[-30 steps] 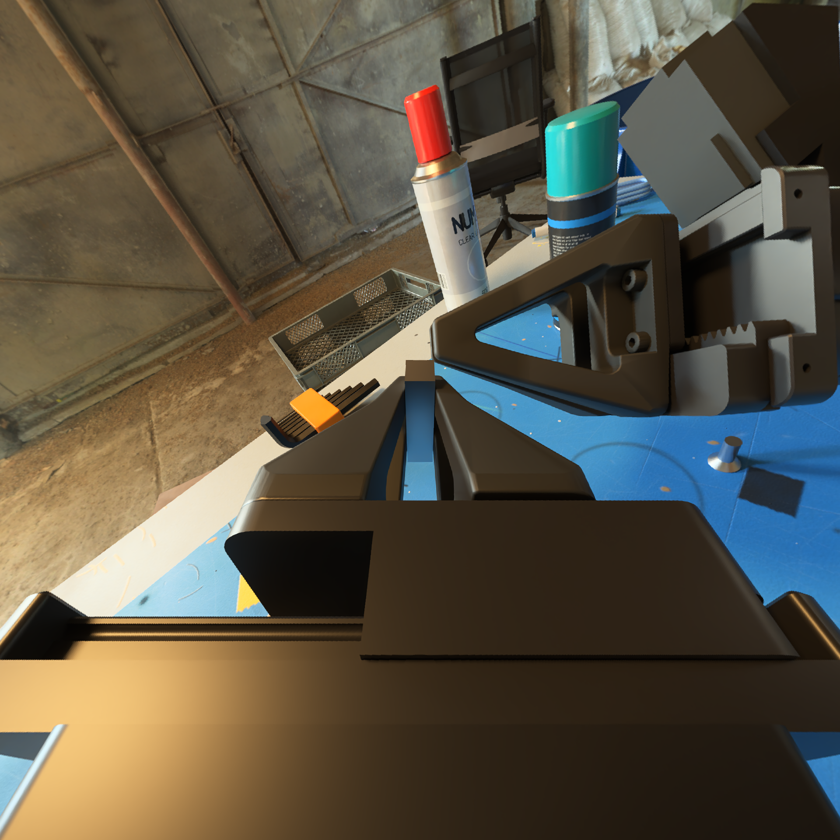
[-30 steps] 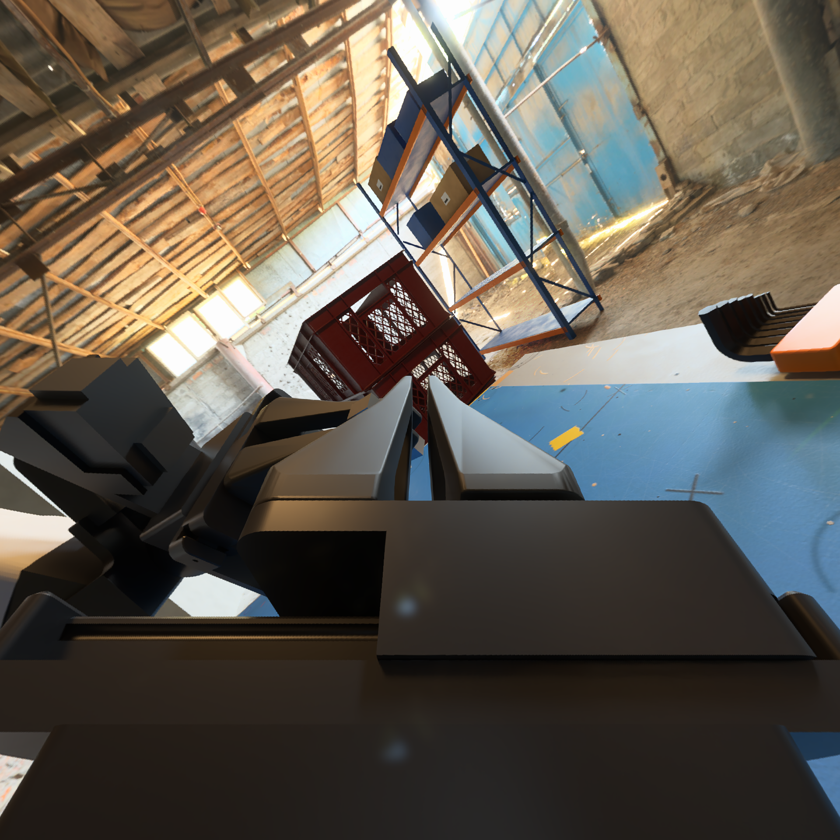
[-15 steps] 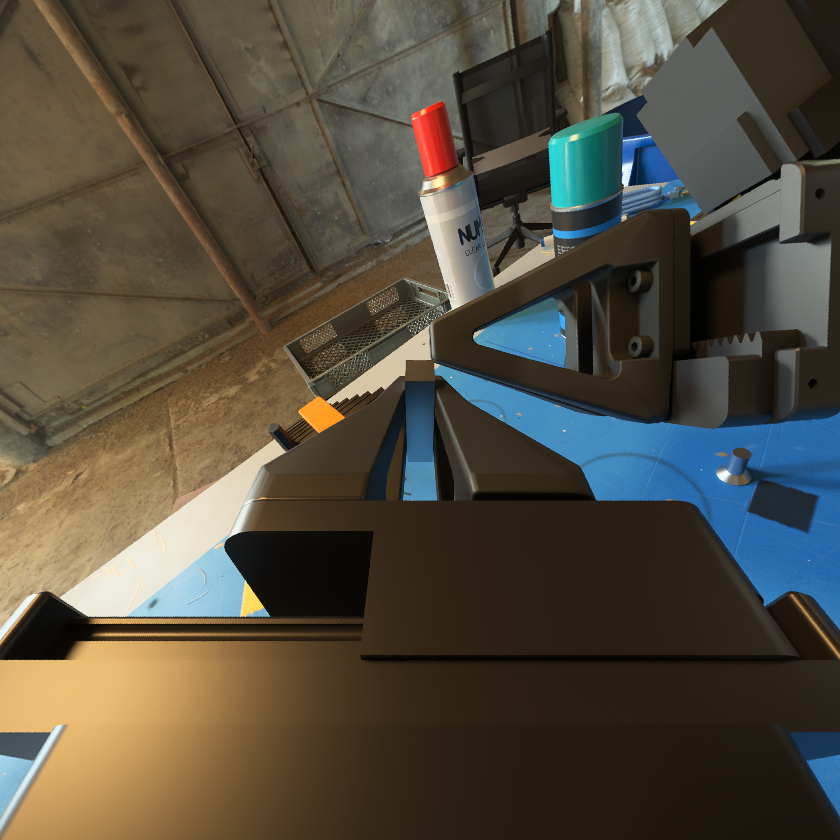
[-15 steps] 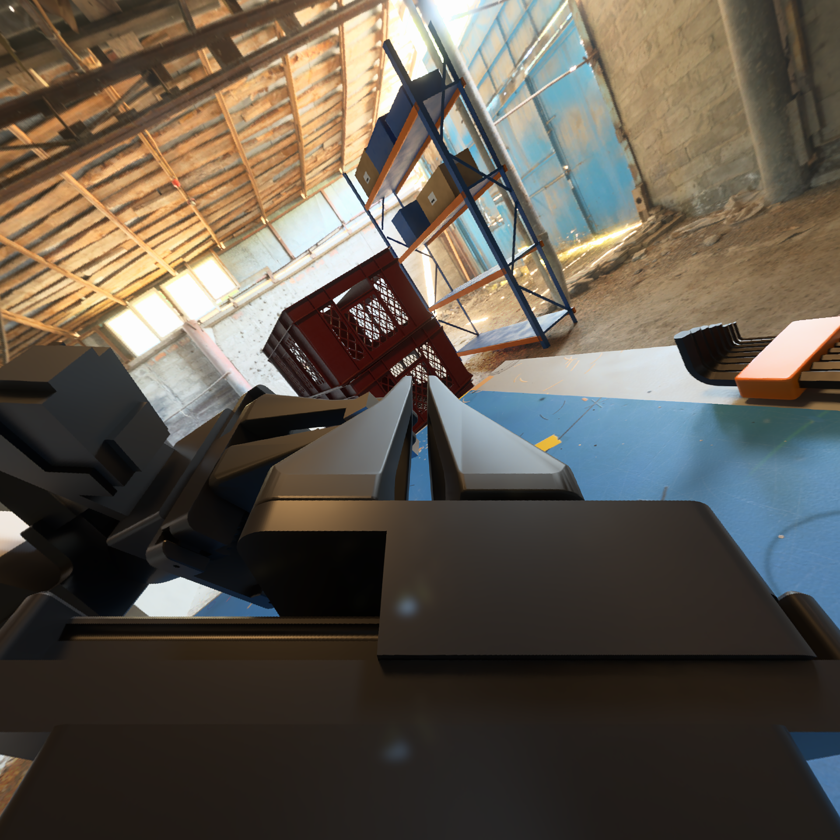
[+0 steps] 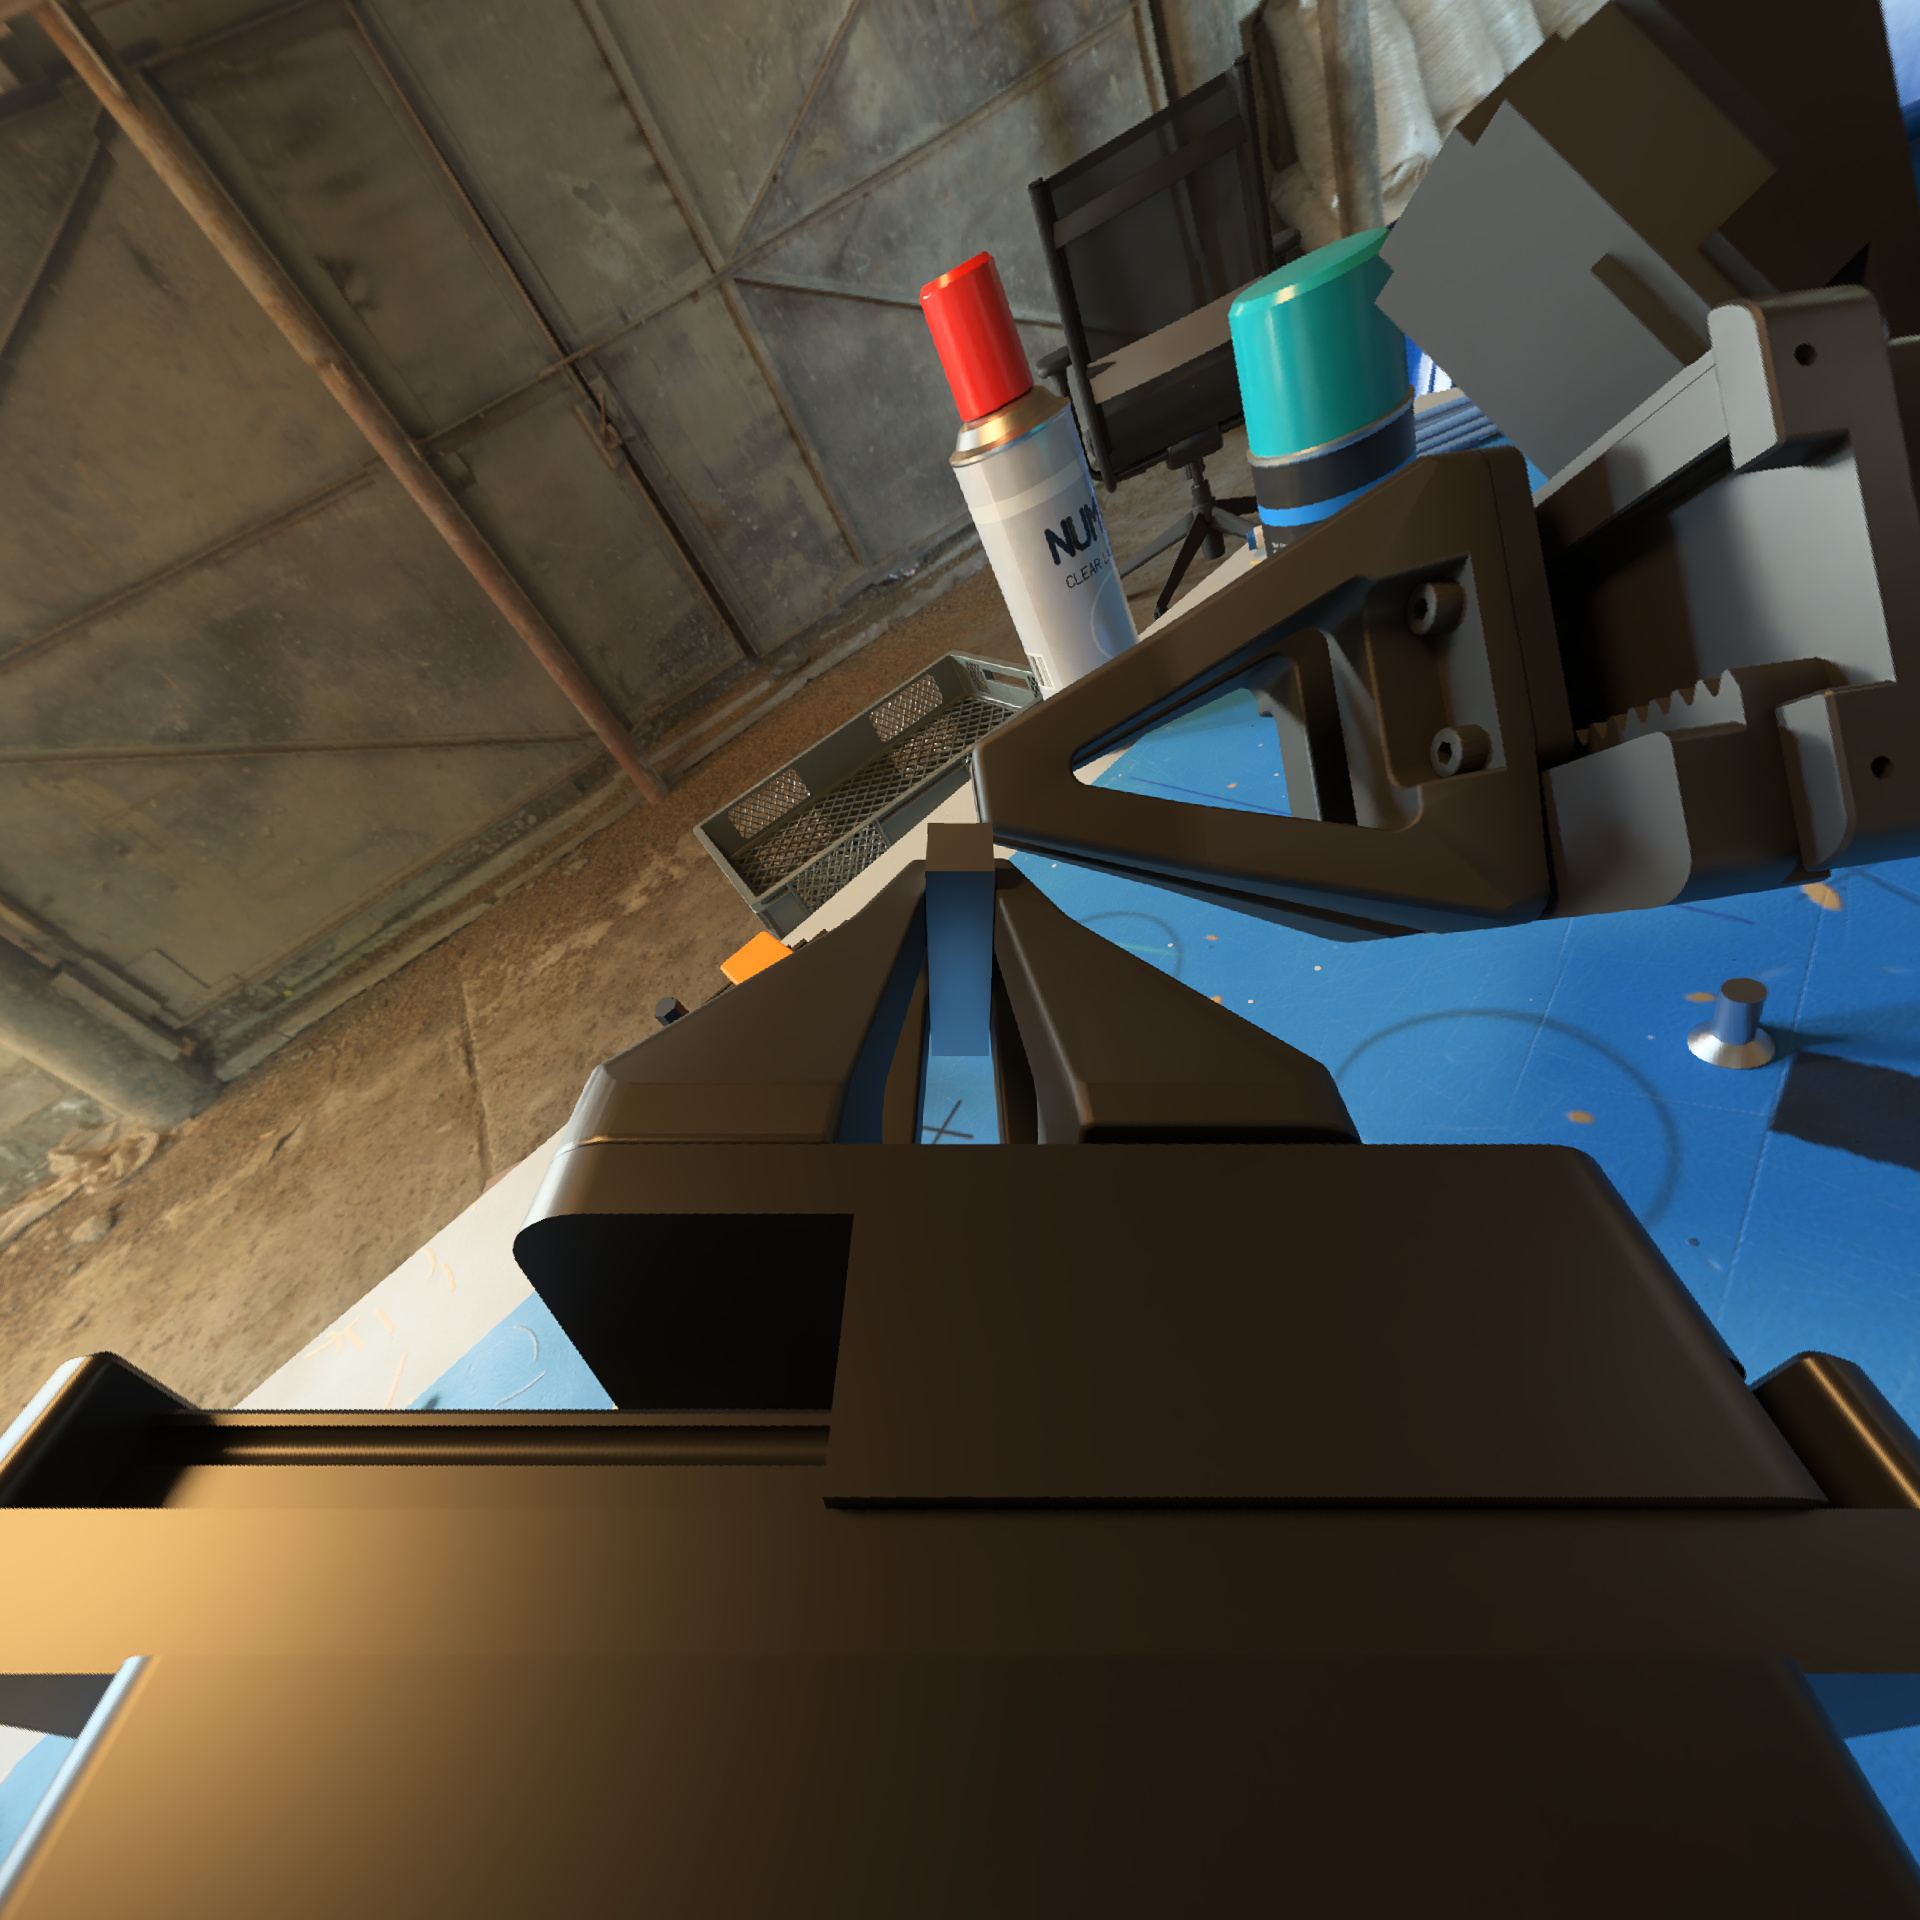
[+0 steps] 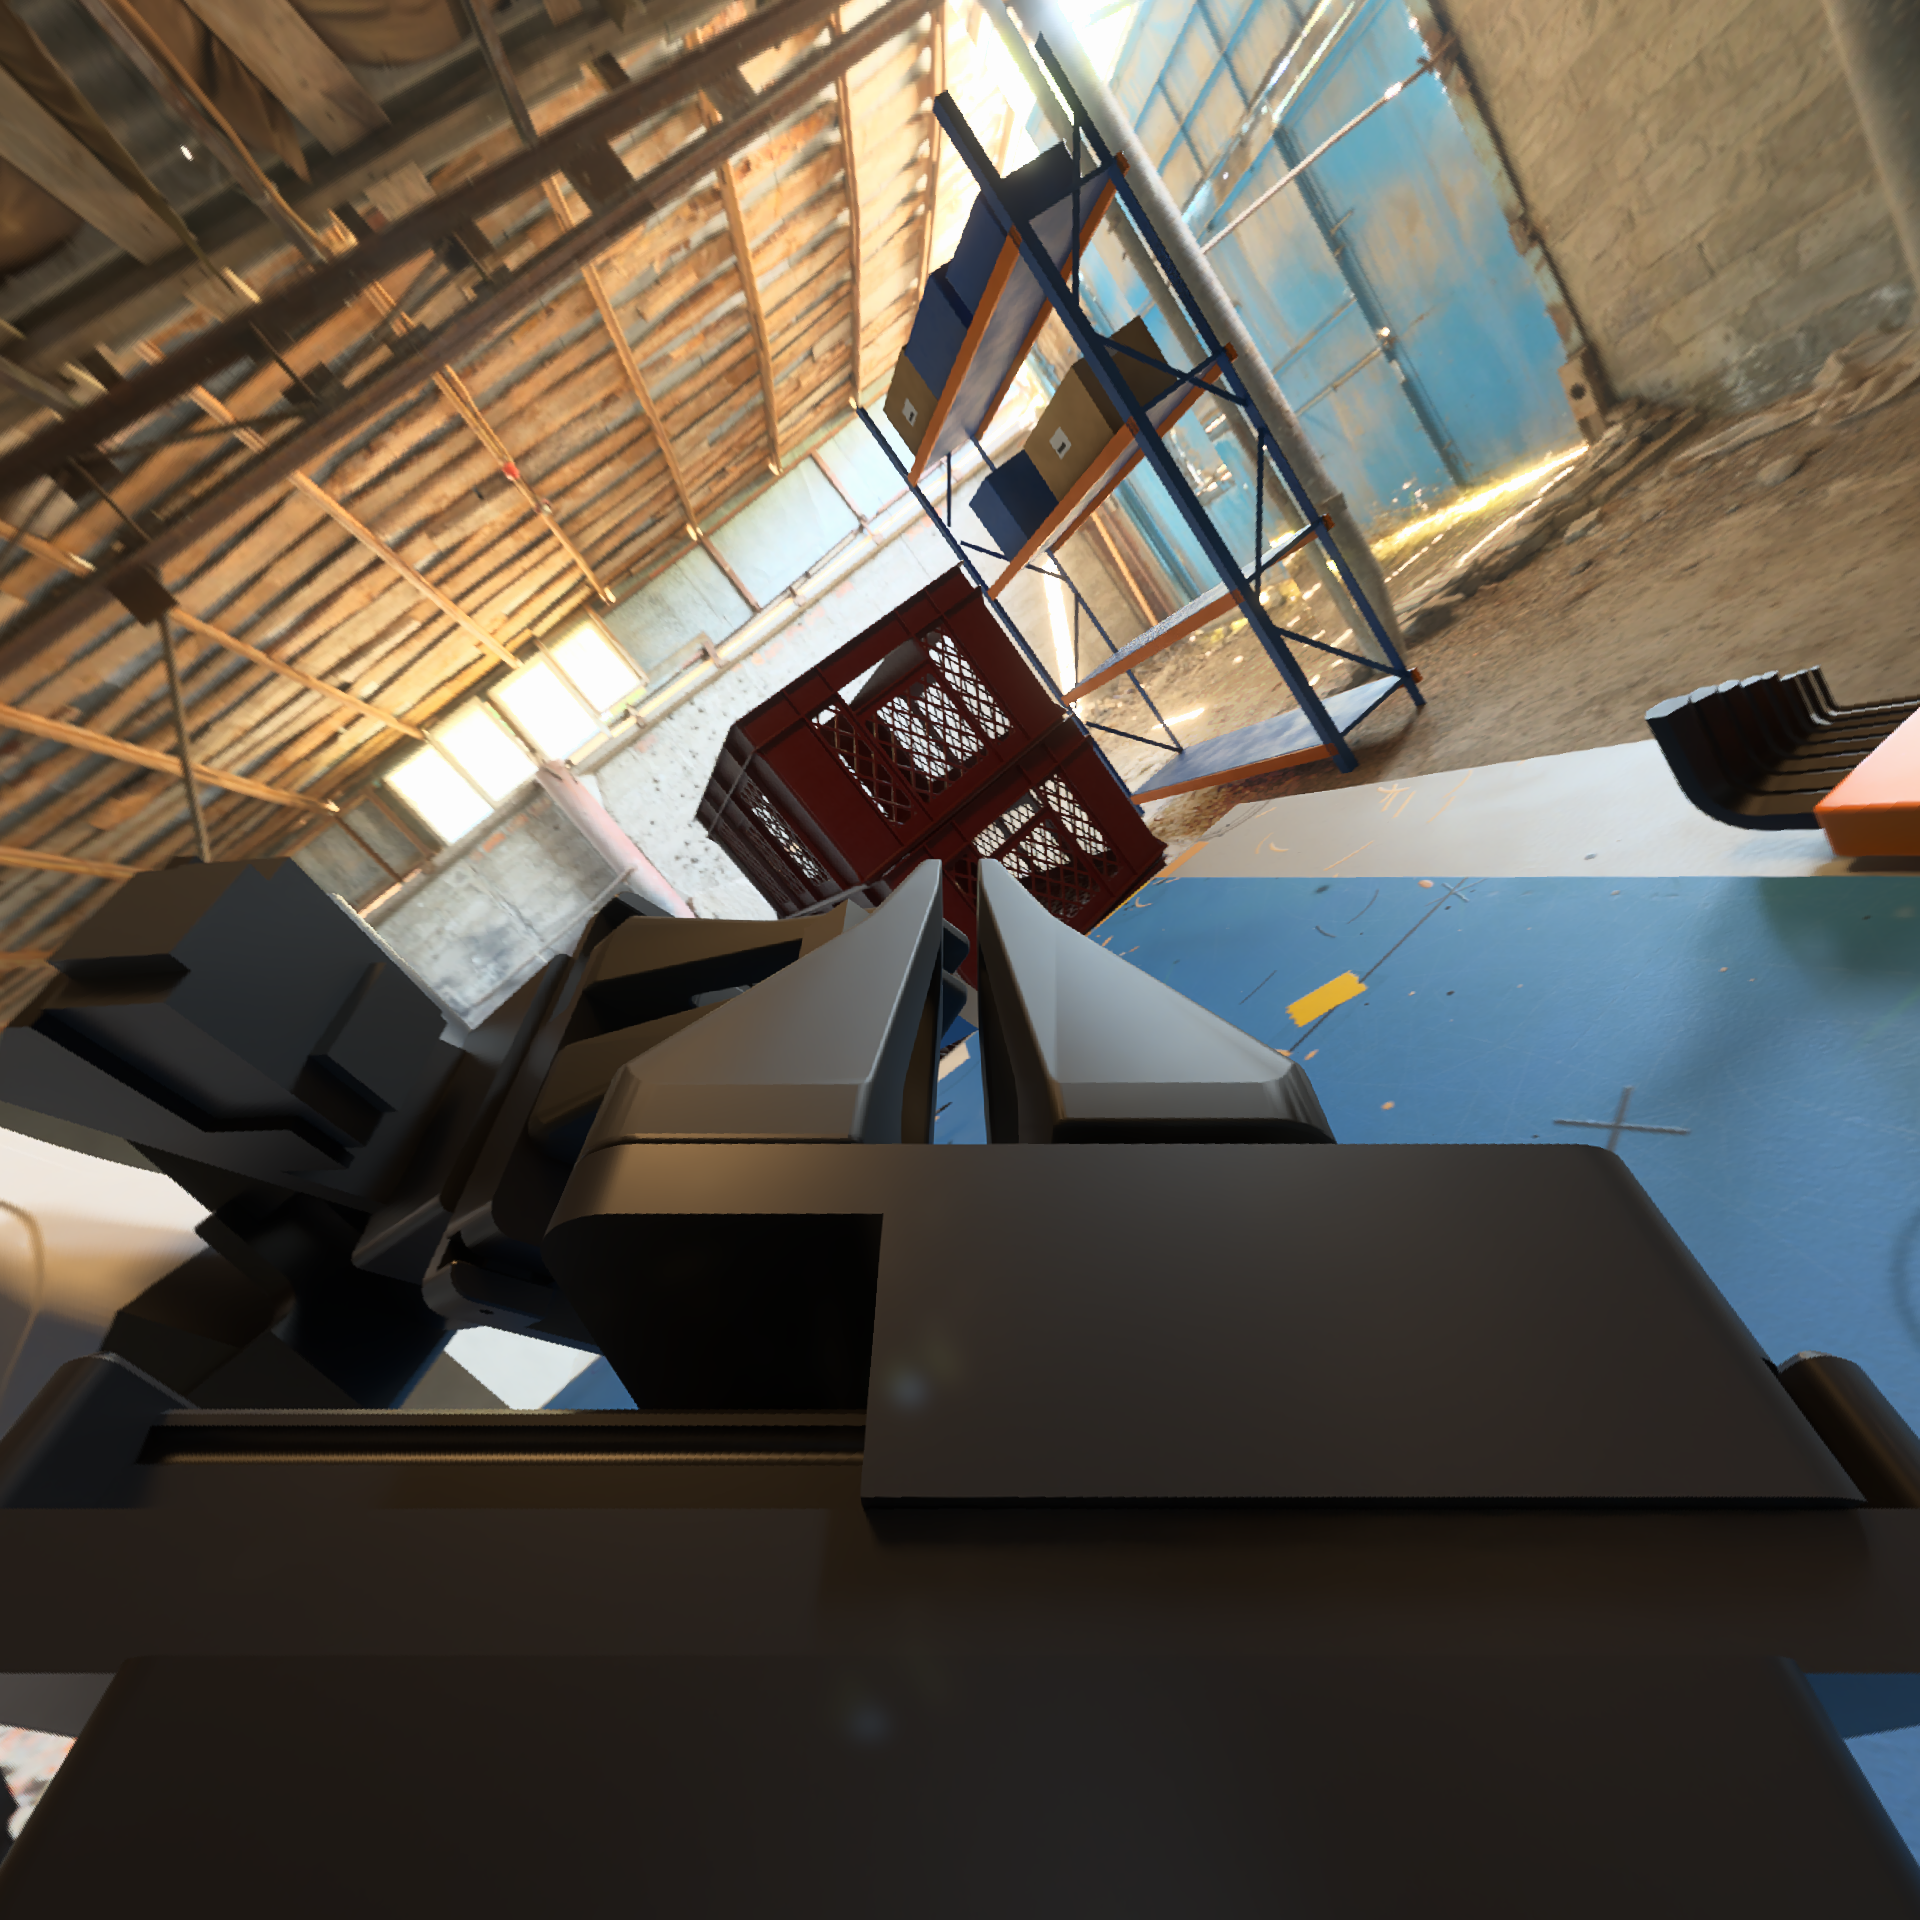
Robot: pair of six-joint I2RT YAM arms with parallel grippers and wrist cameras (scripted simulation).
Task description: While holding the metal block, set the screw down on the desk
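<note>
In the left wrist view my left gripper [image 5: 961, 883] is shut on a thin metal block [image 5: 958, 997] that stands between its fingers above the blue mat [image 5: 1455, 1122]. The silver screw [image 5: 1730, 1029] stands head down on the mat to the right, free of both grippers. My right gripper [image 5: 987, 764] hovers above the mat just beyond the left fingertips. In the right wrist view the right gripper [image 6: 961, 883] has its jaws a narrow gap apart with nothing between them. The left arm [image 6: 260, 1039] is close on its left.
A white spray can with a red cap [image 5: 1039, 520] and a teal-capped can [image 5: 1320, 364] stand at the desk's far edge beside a grey mesh tray [image 5: 862, 769]. A hex key set in an orange holder [image 6: 1787, 748] lies near the edge. Red crates [image 6: 914, 748] stand beyond.
Both wrist views have shifted slightly. The screw stays standing on the mat. The left gripper keeps the block and the right jaws keep the same narrow gap.
</note>
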